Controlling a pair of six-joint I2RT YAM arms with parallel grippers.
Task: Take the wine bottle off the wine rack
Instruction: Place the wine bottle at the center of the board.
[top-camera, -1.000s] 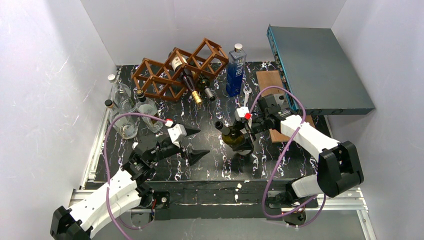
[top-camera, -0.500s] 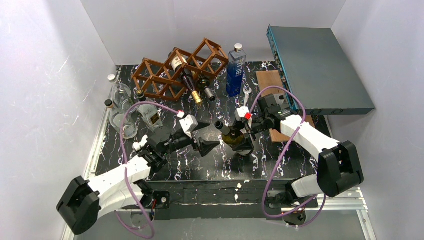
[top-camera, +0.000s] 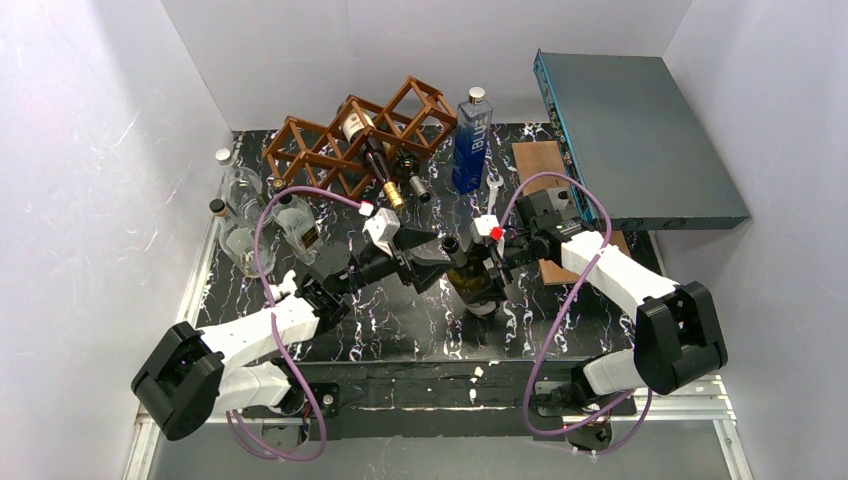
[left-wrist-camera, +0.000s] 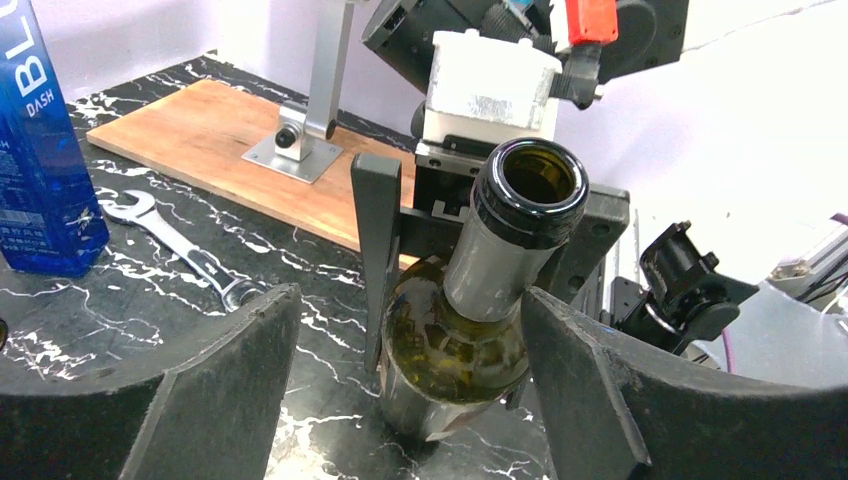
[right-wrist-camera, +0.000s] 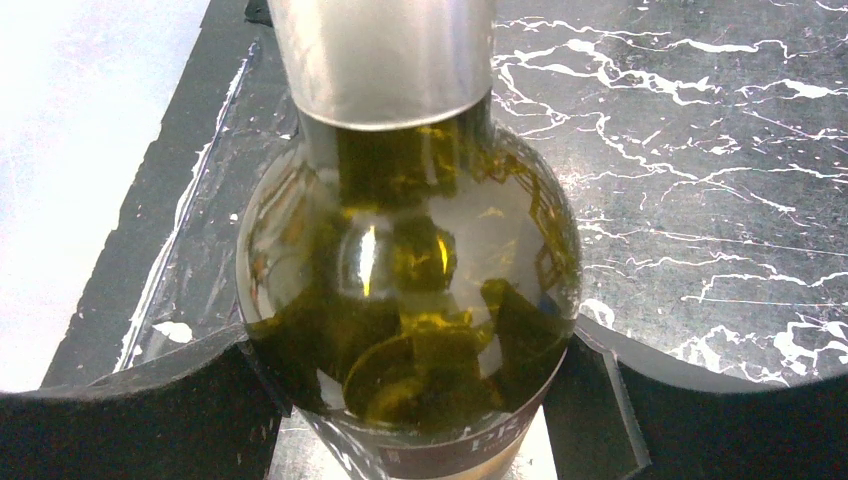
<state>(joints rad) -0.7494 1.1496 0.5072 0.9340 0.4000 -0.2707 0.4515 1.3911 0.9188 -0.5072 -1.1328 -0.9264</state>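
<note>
Olive-green glass marks the wine bottle, which is clear of the wine rack and sits near the middle of the black marbled tabletop, at about 5 o'clock from the rack. It leans, with its open mouth tipped toward 10 o'clock in the top view and its base low by the tabletop; I cannot tell whether the base touches. The right claw pinches the bottle at its shoulder, and the right wrist view shows a dark finger pressed to each side of the glass. The left claw comes in from 8 o'clock and is spread wide. In the left wrist view its two fingers reach toward the bottle's grey-foiled neck without touching it, and the mouth sits beyond the right-hand fingertip. The reddish-brown rack lies at 11 o'clock on the tabletop and holds two racked bottles whose necks stick out toward 5 o'clock. A blue bottle stands just beside the rack at 3 o'clock, with a wrench lying below it. A wooden board is further toward 3 o'clock. Clear glass bottles stand grouped at the tabletop's 9 o'clock edge.
</note>
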